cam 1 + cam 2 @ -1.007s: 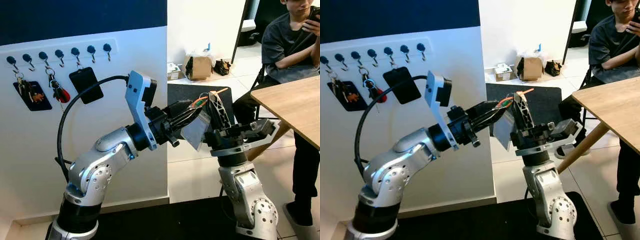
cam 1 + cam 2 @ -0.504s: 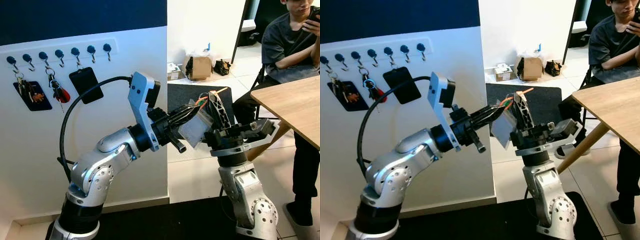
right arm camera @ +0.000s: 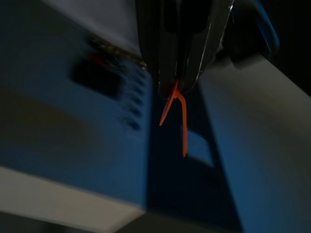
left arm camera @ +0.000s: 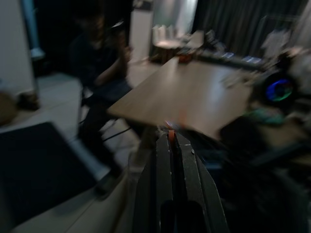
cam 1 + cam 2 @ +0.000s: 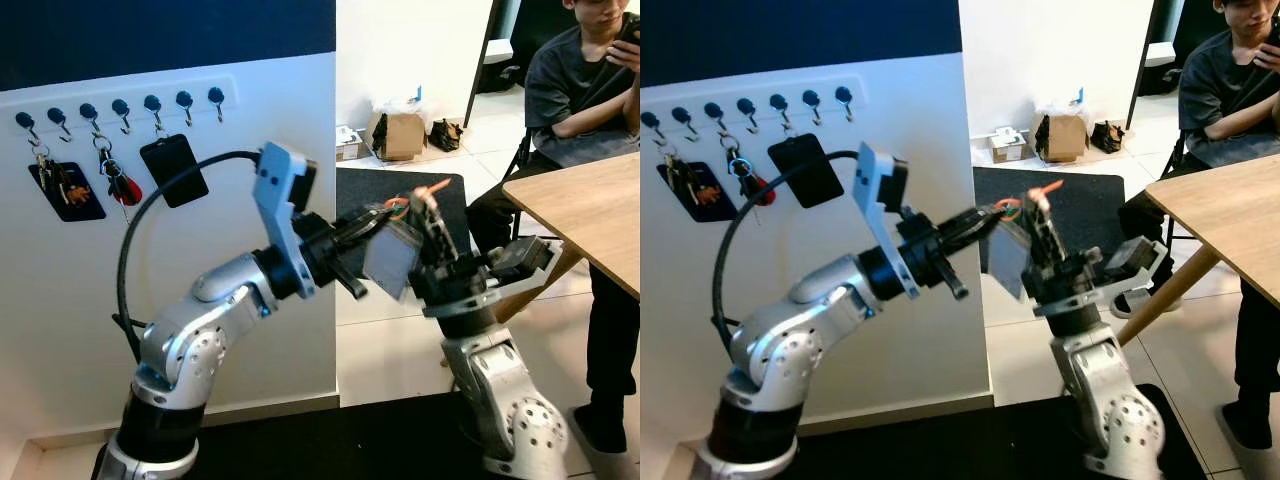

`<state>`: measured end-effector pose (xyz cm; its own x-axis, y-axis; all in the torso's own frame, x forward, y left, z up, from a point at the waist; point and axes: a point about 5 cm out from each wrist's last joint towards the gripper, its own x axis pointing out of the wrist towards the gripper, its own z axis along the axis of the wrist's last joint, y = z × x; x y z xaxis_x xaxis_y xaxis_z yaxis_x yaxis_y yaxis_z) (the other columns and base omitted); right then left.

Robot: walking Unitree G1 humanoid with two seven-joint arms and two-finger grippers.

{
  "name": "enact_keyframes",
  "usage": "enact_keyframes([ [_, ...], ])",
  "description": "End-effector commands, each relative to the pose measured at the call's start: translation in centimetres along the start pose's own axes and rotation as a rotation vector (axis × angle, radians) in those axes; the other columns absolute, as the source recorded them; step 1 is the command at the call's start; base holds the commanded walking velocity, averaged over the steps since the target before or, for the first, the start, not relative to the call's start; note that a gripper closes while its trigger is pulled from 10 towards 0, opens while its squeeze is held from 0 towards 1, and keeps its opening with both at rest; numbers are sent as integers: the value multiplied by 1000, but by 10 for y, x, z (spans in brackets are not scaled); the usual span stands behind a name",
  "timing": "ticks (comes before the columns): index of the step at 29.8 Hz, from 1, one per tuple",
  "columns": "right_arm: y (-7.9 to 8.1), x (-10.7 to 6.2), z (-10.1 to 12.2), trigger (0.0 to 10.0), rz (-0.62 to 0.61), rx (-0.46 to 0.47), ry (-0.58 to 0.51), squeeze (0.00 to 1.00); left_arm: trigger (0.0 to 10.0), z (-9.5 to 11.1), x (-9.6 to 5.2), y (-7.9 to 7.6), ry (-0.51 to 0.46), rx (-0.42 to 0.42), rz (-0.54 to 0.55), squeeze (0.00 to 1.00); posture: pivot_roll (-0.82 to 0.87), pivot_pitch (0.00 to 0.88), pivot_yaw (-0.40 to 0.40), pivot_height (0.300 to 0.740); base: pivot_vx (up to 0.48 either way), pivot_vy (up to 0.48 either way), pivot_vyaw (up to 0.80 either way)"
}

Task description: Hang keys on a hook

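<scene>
Two grippers meet mid-air, chest height. Right gripper (image 5: pixel 428 196) fingers pinched tight on an orange loop (image 3: pixel 176 114), w/ a grey tag (image 5: pixel 391 257) dangling just below. Left gripper (image 5: pixel 383 213) fingers pressed together, touching same bundle; can't tell if it grips. Hook rail (image 5: pixel 118 102) sits well apart on white wall, three hooks already loaded. Person (image 5: pixel 580 80) sits by wooden table (image 5: pixel 590 205).

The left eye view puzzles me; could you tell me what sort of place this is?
Probably a home or lived-in room near an entrance: a white wall rack of key hooks with keys hanging, a wooden table where a person sits, and a cardboard box on the tiled floor.
</scene>
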<state>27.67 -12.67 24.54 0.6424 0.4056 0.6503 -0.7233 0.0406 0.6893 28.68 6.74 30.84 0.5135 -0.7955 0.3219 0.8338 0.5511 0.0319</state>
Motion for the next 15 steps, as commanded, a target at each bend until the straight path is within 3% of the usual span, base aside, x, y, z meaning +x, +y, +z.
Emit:
enact_keyframes([
  [1, 2, -1, -5, 10000, 4, -16, 27, 1000, 10000, 7, -5, 7, -19, 30, 31, 0, 37, 182, 100, 740, 0, 0, 0],
  [4, 1, -2, -6, 10000, -19, -36, 34, 1000, 10000, 5, -5, 8, -9, 32, 36, 0, 36, 183, 100, 740, 0, 0, 0],
  [5, -3, -5, -7, 10000, -45, -65, 56, 584, 10000, 3, -4, 10, 10, 43, 48, 0, 35, 183, 99, 740, 0, 0, 0],
  [6, -3, -5, -7, 10000, -45, -65, 56, 584, 10000, 3, -4, 10, 10, 43, 48, 0, 35, 183, 99, 740, 0, 0, 0],
  [7, -7, -10, -9, 10000, -80, -100, 87, 0, 10000, 0, -4, 14, 41, 64, 71, 0, 37, 183, 98, 740, 0, 0, 0],
  [12, -14, -19, -13, 10000, -130, -159, 145, 0, 10000, -4, -3, 25, 94, 117, 128, 0, 34, 183, 98, 740, 0, 0, 0],
  [14, -21, -26, -15, 10000, -177, -213, 185, 0, 10000, -5, -1, 45, 155, 193, 238, 0, 32, 184, 103, 740, 0, 0, 0],
  [15, -21, -26, -15, 10000, -177, -213, 185, 0, 10000, -5, -1, 45, 155, 193, 238, 0, 32, 184, 103, 740, 0, 0, 0],
])
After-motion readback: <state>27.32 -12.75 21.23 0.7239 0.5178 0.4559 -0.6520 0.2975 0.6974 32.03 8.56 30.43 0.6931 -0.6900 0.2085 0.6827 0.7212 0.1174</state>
